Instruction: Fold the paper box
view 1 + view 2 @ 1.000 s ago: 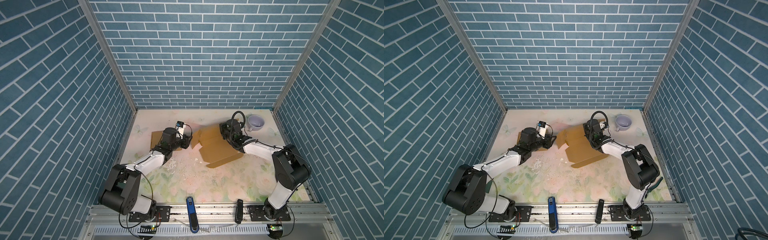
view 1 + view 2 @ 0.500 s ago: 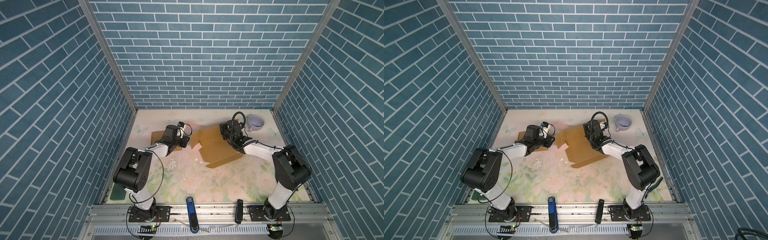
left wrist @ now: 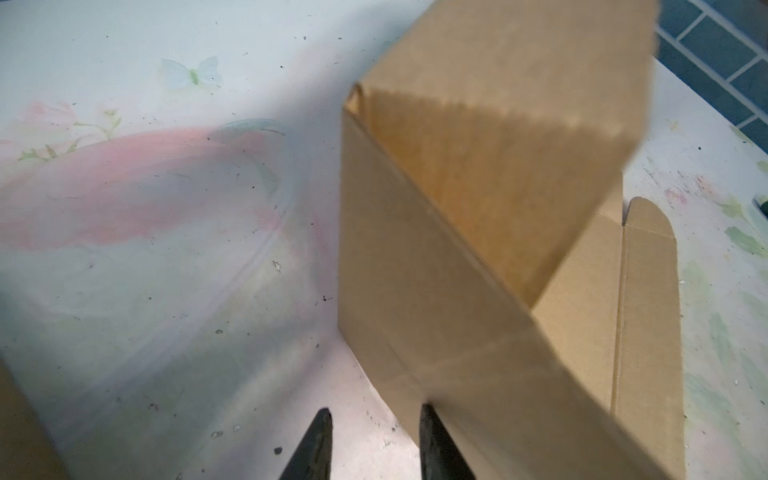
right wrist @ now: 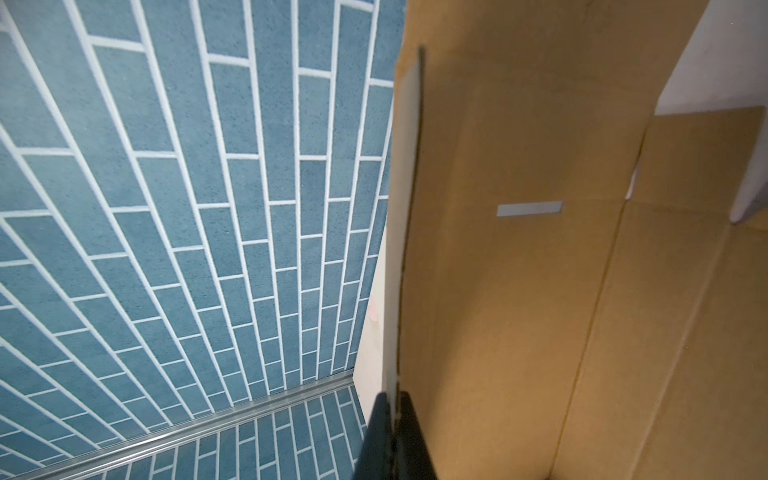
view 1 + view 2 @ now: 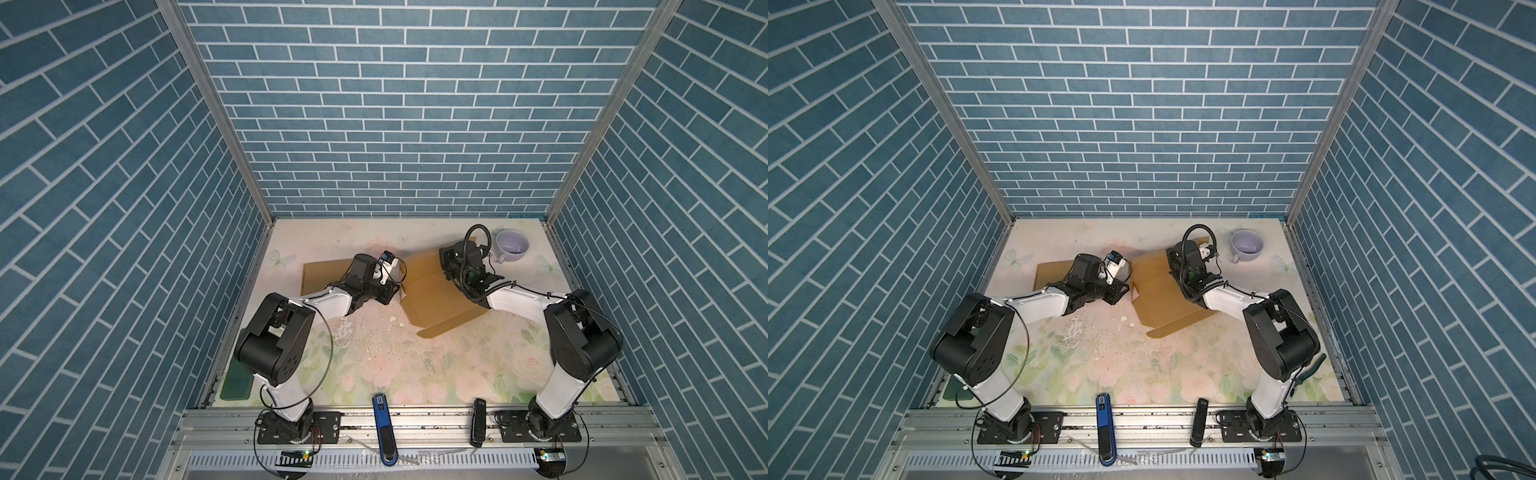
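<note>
Fingers (image 3: pixel 318 449) of left gripper (image 3: pixel 374 409) are partly apart with bare table (image 3: pixel 166 249) showing between them, so nothing is held. One tip sits right against the low outer wall of the paper box (image 5: pixel 432 299). Right gripper (image 4: pixel 392 399) is pinched closed on the thin edge of a raised flap and holds it up. In both top views the box sits mid-table toward the back, between the two arms. It is near the lavender mug (image 5: pixel 513 247) but apart from it, and a second flat cardboard sheet (image 5: pixel 320 274) lies under the left arm. Handling guess: the box is light, thin card, stiff across each panel but hinging easily at the scored creases. It likely slides on the mat unless pinned, and it dents if squeezed mid-panel. Best hold is on flap edges close to a crease, one gripper bracing while the other folds. It is plain brown kraft and half erected, with one wall upright and the base flat. A round-cornered tuck flap (image 3: pixel 648 291) lies on the table, a small rectangular slot (image 4: pixel 530 210) is cut in one panel, and the crease lines are visible.
</note>
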Robot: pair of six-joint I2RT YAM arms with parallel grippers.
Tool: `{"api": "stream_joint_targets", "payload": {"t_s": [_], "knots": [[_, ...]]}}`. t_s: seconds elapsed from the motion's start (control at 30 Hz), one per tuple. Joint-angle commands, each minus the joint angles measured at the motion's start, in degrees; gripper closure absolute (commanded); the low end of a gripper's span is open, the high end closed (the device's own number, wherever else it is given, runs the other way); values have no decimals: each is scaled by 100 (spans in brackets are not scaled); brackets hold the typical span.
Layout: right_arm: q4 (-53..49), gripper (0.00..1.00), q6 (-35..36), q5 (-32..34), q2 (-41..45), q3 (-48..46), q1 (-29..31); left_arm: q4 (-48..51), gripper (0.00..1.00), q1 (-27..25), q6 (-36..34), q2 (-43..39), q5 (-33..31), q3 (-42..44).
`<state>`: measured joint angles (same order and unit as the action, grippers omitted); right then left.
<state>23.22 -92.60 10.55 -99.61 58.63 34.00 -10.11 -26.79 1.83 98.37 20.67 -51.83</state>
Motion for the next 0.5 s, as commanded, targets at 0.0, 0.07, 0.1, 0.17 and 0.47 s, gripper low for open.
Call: {"api": "stream_joint_targets", "payload": {"t_s": [0.0,0.07,0.1,0.17,0.47], "knots": [[-543,100,137,-18,-14,-286,116,73,64,-148,-59,-99,183,-132],[-546,100,137,-13,-16,-286,131,62,64,-160,-17,-117,240,-147],[-550,100,136,0,-15,-282,136,82,63,-163,-7,-130,282,-172],[-569,100,128,0,-24,-281,134,257,60,-153,-77,-157,411,-258],[-1484,100,145,-193,-133,472,134,1037,53,-148,-412,-213,494,-712]]}}
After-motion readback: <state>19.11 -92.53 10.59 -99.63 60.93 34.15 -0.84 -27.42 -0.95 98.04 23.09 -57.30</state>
